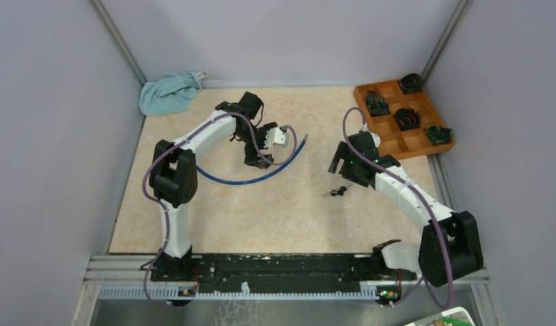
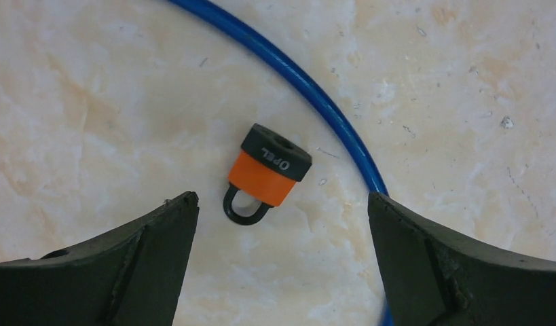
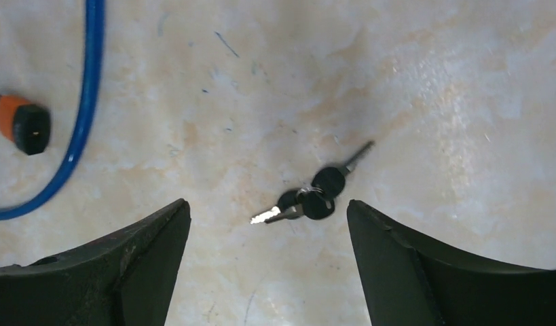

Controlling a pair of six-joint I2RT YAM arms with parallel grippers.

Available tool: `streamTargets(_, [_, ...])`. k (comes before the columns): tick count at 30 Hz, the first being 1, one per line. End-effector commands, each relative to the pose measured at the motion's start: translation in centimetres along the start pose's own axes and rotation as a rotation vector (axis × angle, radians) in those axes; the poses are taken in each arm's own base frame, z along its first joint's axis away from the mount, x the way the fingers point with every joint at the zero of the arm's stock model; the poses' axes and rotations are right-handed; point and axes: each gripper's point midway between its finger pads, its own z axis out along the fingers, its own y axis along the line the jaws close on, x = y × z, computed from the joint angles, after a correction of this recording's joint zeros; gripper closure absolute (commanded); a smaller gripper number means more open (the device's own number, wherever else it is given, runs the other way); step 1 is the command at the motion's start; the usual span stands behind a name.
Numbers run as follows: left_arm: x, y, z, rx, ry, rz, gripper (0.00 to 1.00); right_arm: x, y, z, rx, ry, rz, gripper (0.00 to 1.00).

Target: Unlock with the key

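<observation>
While both claws hang empty, the step in hand seems to be fetching the keys.
At left, the left claw point(image 2: 282, 198), spread wide, hovers over the small orange-and-black plastic lock head point(image 2: 268, 170) beside the thin blue cable point(image 2: 316, 95), touching neither; at right, the right claw point(image 3: 267, 204), likewise apart, hovers above the black-headed metal keys point(image 3: 314, 197) on the marbled beige tabletop point(image 3: 465, 102). Next it likely must drop and close on one key.

blue cable point(image 2: 316, 95), orange-and-black lock point(image 2: 265, 178), black keys point(image 3: 320, 199)
</observation>
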Motion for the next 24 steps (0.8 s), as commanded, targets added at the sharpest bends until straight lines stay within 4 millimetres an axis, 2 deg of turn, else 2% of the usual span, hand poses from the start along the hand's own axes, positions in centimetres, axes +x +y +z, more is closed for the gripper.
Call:
streamTargets(1, [0.9, -2.2, 2.8, 0.104, 0.018, 0.207, 0.01, 0.7, -2.3, 0.2, 0.124, 0.0, 0.073, 0.17])
streamTargets(5, [1.8, -1.7, 4.7, 0.094, 0.058, 0.254, 0.03, 1.3, -3.4, 0.2, 0.153, -0.03, 0.138, 0.25])
streamTargets(11, [3.8, -1.4, 6.8, 0.118, 0.131, 0.371, 0.14, 1.7, -3.6, 0.9, 0.153, -0.023, 0.17, 0.3])
streamTargets(16, [5.0, -1.1, 7.0, 0.134, 0.186, 0.426, 0.16, 1.5, -3.9, 1.0, 0.139, -0.03, 0.186, 0.3])
streamTargets(18, [5.5, -1.1, 6.9, 0.141, 0.211, 0.446, 0.14, 1.4, -4.0, 1.2, 0.133, -0.026, 0.186, 0.3])
streamTargets(22, [6.5, -0.9, 6.3, 0.153, 0.277, 0.507, 0.01, 1.4, -3.8, 1.4, 0.109, -0.011, 0.181, 0.31])
streamTargets(24, [6.9, -0.8, 6.0, 0.159, 0.308, 0.538, 0.0, 1.3, -3.5, 1.5, 0.096, -0.009, 0.182, 0.32])
